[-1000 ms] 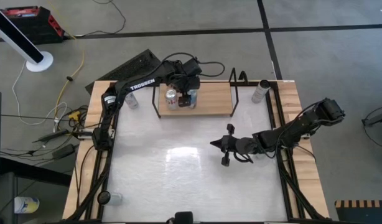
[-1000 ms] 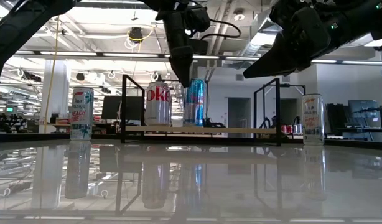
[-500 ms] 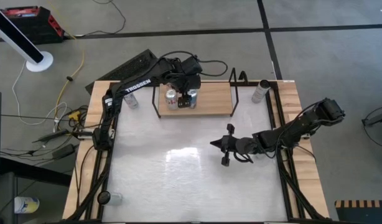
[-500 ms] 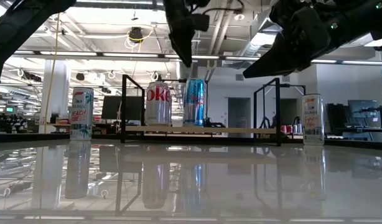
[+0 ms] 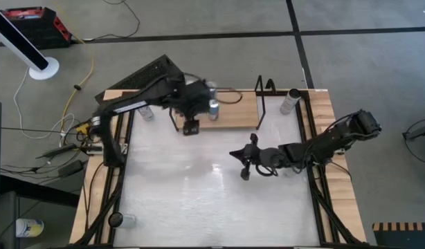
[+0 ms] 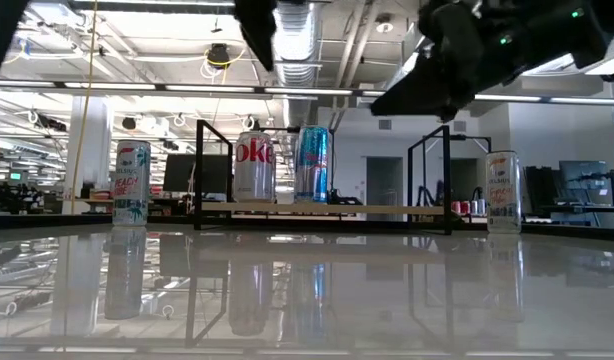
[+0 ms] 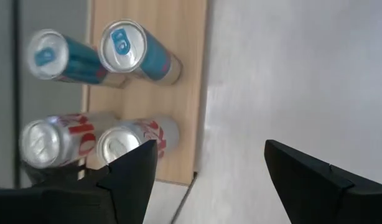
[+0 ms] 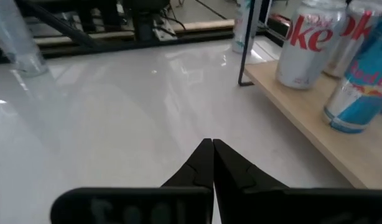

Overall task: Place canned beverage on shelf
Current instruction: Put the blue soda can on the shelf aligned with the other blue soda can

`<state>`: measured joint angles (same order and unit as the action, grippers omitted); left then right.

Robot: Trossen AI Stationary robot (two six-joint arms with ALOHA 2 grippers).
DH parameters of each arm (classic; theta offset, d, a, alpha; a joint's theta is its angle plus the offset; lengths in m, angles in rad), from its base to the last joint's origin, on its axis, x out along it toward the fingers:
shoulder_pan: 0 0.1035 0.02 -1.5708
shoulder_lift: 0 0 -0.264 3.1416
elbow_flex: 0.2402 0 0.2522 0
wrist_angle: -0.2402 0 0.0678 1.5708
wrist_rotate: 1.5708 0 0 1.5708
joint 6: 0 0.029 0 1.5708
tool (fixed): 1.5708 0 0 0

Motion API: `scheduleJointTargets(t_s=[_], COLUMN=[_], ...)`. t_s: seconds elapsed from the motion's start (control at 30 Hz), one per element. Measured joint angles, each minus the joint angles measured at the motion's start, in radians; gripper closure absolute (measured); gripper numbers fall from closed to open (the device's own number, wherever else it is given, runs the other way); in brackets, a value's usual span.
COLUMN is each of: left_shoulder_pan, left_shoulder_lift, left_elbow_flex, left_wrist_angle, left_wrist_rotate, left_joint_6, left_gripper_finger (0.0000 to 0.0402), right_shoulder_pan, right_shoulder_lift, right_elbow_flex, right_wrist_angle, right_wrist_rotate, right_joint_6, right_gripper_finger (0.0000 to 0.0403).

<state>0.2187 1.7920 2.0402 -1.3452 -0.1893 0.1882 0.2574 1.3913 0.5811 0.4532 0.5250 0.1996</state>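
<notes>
four cans stand upright in two rows on the shelf (image 6: 322, 209) — two silver diet coke cans (image 6: 254, 167) and two blue red bull cans (image 6: 312, 164) just beside them, all toward the shelf's left end in the low view, with bare board to their right. in the high view the shelf sits near the table's twelve o'clock edge.

the left gripper (image 7: 206, 180) hangs above the shelf's front edge with its jaws spread wide and nothing between them; its wrist view looks down on all four can tops. the right gripper (image 8: 212, 163) hovers over the white tabletop (image 5: 212, 200) toward three o'clock of centre, jaws clenched together on nothing.

my reading: the placing step looks finished for a blue can, and the left arm is clear of it. three more cans wait off the shelf, among them a pale tall can (image 6: 132, 183) at about nine o'clock of it in the low view and another tall can (image 6: 502, 192) at three o'clock. the next move likely calls for reaching one of these, closing on it around its middle, and setting it on the bare stretch of board without nudging the standing cans.
</notes>
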Motion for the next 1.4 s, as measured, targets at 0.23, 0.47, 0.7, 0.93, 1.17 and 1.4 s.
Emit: scheduleJointTargets(t_s=[0.23,0.47,0.7,0.93,1.17,1.4], left_shoulder_pan=[-0.107,-0.173,-0.187,-0.187,-0.187,-0.187], left_shoulder_lift=[-0.373,-0.716,-0.964,-1.127,-1.198,-1.218], left_elbow_flex=[-0.446,-0.934,-1.152,-1.272,-1.345,-1.358], left_wrist_angle=[0.342,0.735,0.854,0.903,0.914,0.912], left_wrist_rotate=[0.000,0.028,0.032,0.055,0.071,0.089], left_joint_6=[-0.047,-0.119,-0.190,-0.227,-0.238,-0.238], left_gripper_finger=[0.0120,0.0120,0.0120,0.0120,0.0120,0.0120], right_shoulder_pan=[-0.055,-0.130,-0.249,-0.383,-0.504,-0.555], right_shoulder_lift=[0.139,0.187,0.184,0.183,0.203,0.243], right_elbow_flex=[0.166,0.386,0.523,0.526,0.540,0.603], right_wrist_angle=[-0.148,-0.472,-0.722,-0.730,-0.684,-0.705], right_wrist_rotate=[-0.001,-0.020,-0.139,-0.255,-0.337,-0.350], right_joint_6=[0.003,0.017,0.021,0.021,0.011,-0.014], right_gripper_finger=[0.0380,0.0380,0.0380,0.0380,0.0380,0.0380])
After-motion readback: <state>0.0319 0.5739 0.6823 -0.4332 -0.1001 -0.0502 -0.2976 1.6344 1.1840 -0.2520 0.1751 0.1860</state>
